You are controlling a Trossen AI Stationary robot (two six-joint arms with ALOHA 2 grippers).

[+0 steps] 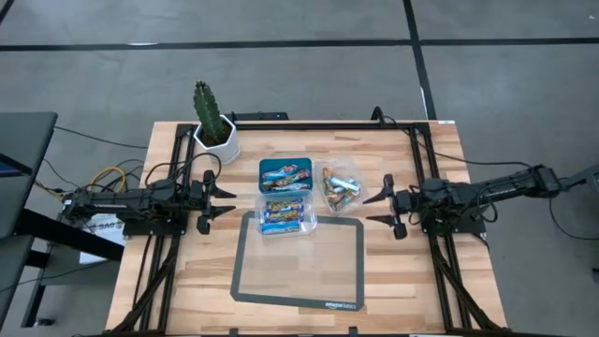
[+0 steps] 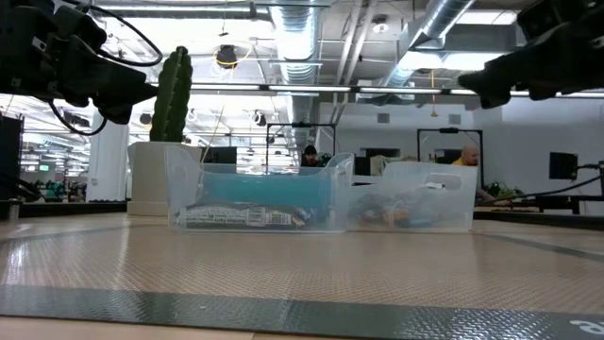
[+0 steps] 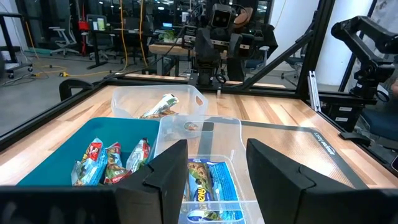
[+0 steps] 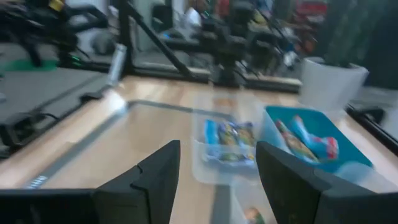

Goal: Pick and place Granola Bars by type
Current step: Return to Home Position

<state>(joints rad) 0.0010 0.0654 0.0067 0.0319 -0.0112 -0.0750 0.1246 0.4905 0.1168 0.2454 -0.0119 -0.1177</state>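
Note:
The Granola Bars lie sorted in three containers at the table's middle. Silver-light blue ones point(image 3: 112, 163) are in a teal tray point(image 1: 285, 172). Blue ones point(image 3: 210, 182) are in a clear tub point(image 1: 285, 216) just nearer. Orange and green ones point(image 1: 339, 187) are in a second clear tub point(image 3: 158, 102) to the right. My left gripper point(image 1: 228, 202) hangs open and level to the left of the containers, with nothing between its fingers point(image 3: 168, 171). My right gripper point(image 1: 369, 211) hangs open to their right, also with nothing in it, and faces the tubs point(image 4: 227, 143).
A cactus in a white pot point(image 1: 213, 126) stands at the far left of the table. A grey-bordered mat point(image 1: 298, 262) lies on the near half, in front of the tubs. Black frame rails point(image 1: 440, 262) run along both sides of the table.

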